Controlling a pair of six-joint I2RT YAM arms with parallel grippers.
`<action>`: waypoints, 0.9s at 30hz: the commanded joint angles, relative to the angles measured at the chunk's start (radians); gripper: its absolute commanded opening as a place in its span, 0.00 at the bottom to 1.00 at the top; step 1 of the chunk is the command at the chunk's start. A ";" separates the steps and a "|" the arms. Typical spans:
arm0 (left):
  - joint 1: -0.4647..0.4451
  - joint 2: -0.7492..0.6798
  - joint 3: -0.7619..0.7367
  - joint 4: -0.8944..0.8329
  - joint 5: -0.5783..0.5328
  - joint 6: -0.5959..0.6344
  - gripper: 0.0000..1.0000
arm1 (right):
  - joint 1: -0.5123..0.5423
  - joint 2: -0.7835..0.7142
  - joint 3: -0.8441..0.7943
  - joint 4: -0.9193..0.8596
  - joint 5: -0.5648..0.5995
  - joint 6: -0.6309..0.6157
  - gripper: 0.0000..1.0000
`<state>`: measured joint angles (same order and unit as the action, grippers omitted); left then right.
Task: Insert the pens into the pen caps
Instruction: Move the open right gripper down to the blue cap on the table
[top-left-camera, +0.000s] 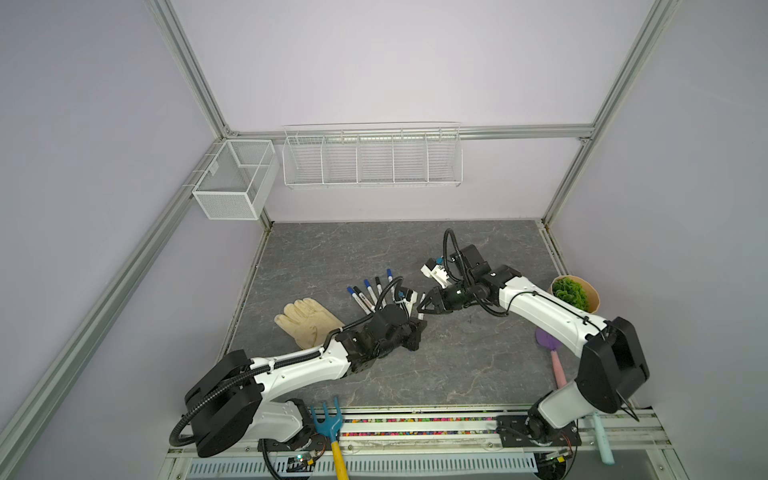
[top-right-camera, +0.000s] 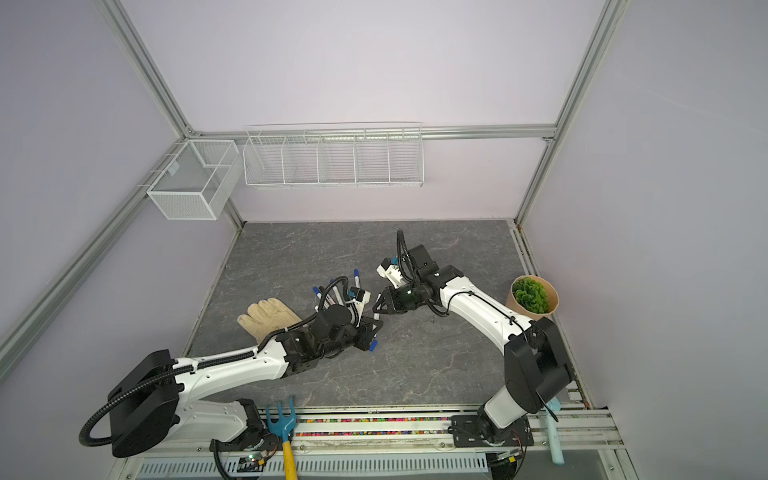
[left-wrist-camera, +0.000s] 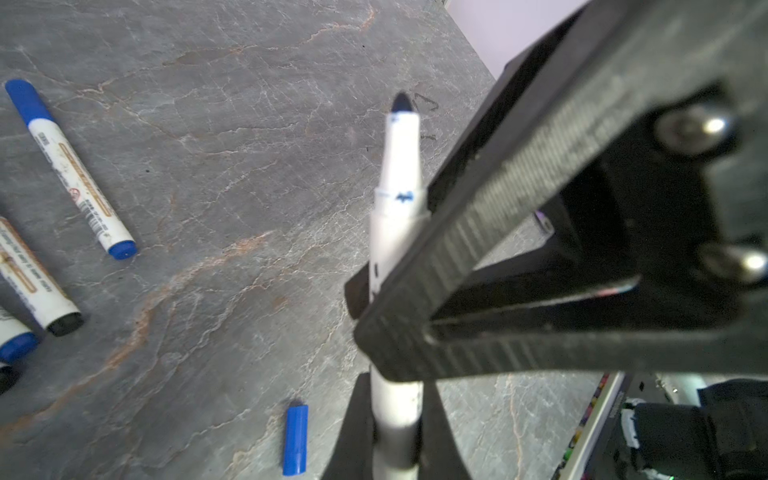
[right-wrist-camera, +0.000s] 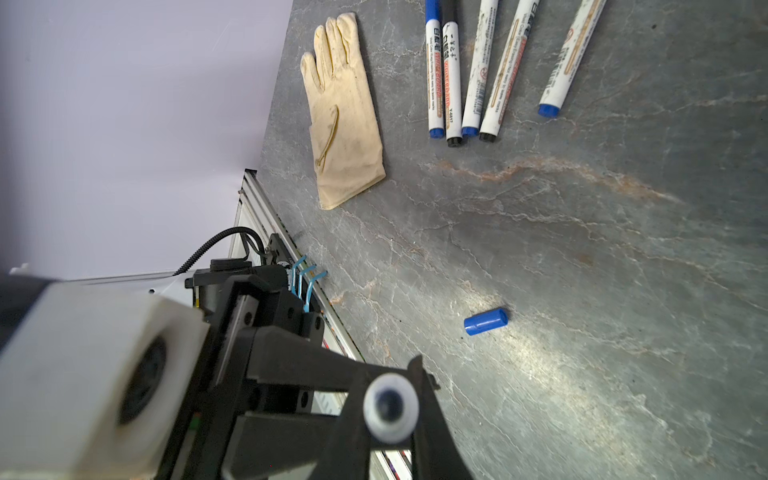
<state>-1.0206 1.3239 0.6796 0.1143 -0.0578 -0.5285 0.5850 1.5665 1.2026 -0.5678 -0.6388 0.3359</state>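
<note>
Surface (top-left-camera: 478, 374) mid-frame: my left fingers (left-wrist-camera: 349, 436) and right fingers (left-wrist-camera: 478, 232) both clamped tight on one uncapped pen (left-wrist-camera: 399, 166). Five capped pens (top-left-camera: 368, 293) fanned upper left of it. Loose blue cap (top-right-camera: 373, 345) lying on surface just below.

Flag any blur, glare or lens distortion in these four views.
Left wrist view: the right gripper crossing the held pen is blurred, the table sharp. Right wrist view: the white camera block is out of focus, and glare sits on the table beside the blue cap. Both top views: even, soft light; the wide lens splays the frame rails outward.
</note>
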 joint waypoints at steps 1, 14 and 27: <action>0.001 -0.010 0.019 -0.023 -0.084 -0.041 0.00 | 0.007 -0.032 0.011 -0.055 -0.020 -0.031 0.23; 0.005 -0.228 -0.146 -0.196 -0.462 -0.301 0.00 | 0.065 0.150 -0.026 -0.261 0.022 -0.149 0.43; 0.005 -0.362 -0.207 -0.287 -0.476 -0.299 0.00 | 0.173 0.412 0.152 -0.340 0.122 -0.157 0.44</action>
<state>-1.0203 0.9958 0.4885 -0.1310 -0.5011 -0.8085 0.7486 1.9415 1.3239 -0.8593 -0.5564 0.2012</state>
